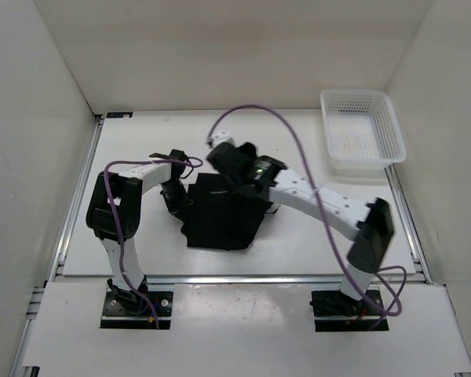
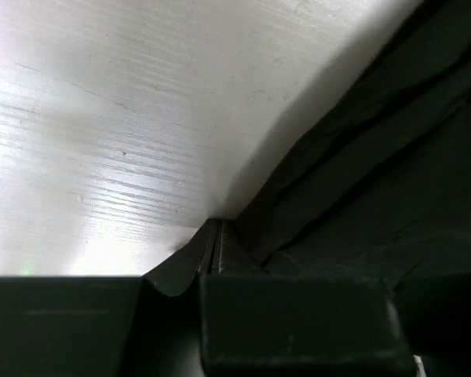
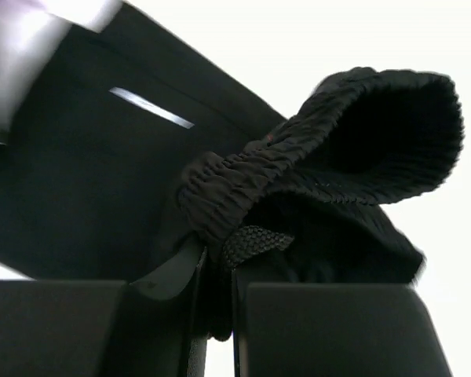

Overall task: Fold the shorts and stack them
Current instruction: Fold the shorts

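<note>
The black shorts lie bunched in the middle of the white table, between the two arms. My left gripper sits low at their left edge. In the left wrist view its jaws are pressed together at the fabric's edge, and I cannot tell if cloth is pinched. My right gripper is at the shorts' far edge, shut on the elastic waistband and holding it lifted and bunched, with the woven drawstring beside the fingertips.
A white mesh basket stands at the far right corner of the table. White walls enclose the table on three sides. A purple cable arcs over the right arm.
</note>
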